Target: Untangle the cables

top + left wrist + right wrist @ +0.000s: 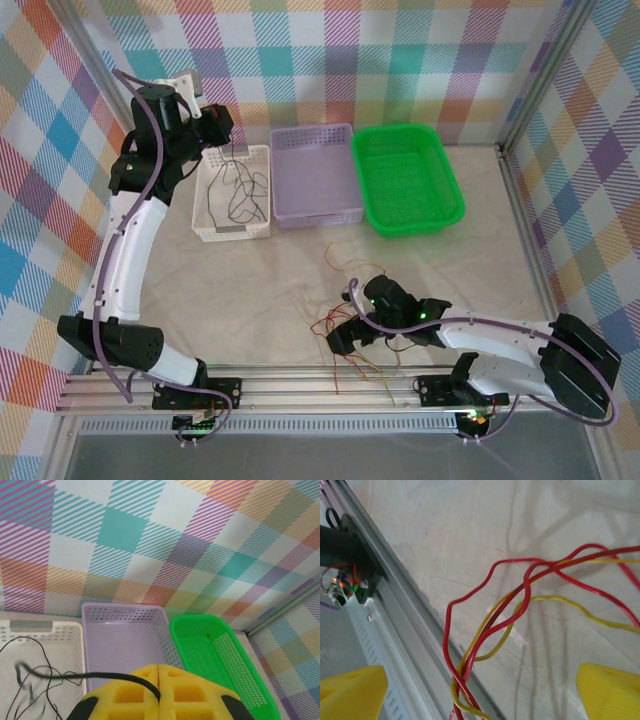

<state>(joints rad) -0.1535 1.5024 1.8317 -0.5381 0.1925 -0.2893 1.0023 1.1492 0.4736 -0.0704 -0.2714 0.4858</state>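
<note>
The red and yellow cables (492, 622) lie knotted on the tabletop (470, 530) by its near rail (395, 610), under your wide-open right gripper (480, 692); pinch one red strand only. Your left gripper (159, 680) clenches the black cable (100, 676) over the white basket (65, 630).

Three perforated plastic baskets line the far side: a white basket (198, 212), a lilac basket (315, 182) and a green basket (405, 180). There are two white-and-black robot arms, left (125, 250) and right (500, 345). The thin black wires (245, 195) and the tangled red and yellow wires (470, 662) are too snarled to count.
</note>
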